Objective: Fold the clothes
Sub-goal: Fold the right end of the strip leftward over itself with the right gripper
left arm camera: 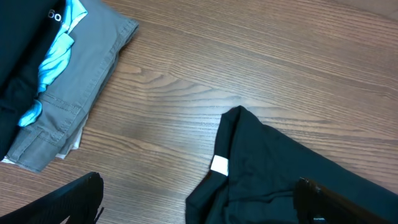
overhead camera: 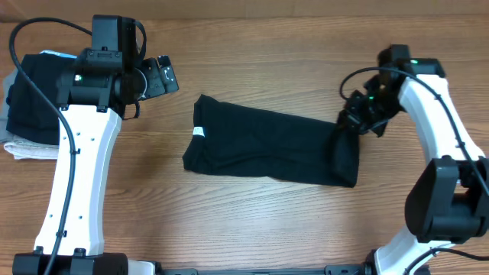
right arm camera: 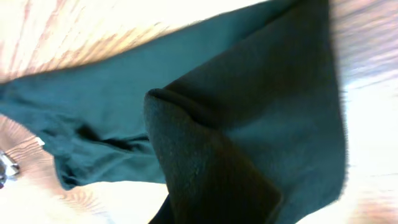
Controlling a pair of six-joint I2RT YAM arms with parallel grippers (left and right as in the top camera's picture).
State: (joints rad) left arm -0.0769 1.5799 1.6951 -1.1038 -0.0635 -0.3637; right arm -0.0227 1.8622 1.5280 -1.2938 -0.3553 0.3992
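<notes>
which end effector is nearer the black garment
Right. The right end effector grips one end of the black garment; the left end effector hangs apart, beyond its tagged end.

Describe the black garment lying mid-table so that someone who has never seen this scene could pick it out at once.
Start at the wooden table and look to its middle. There lies the black garment, spread out long and flat, with a small white label at its left end. Unlike the folded pile at the far left edge, it lies alone, unstacked.
</notes>
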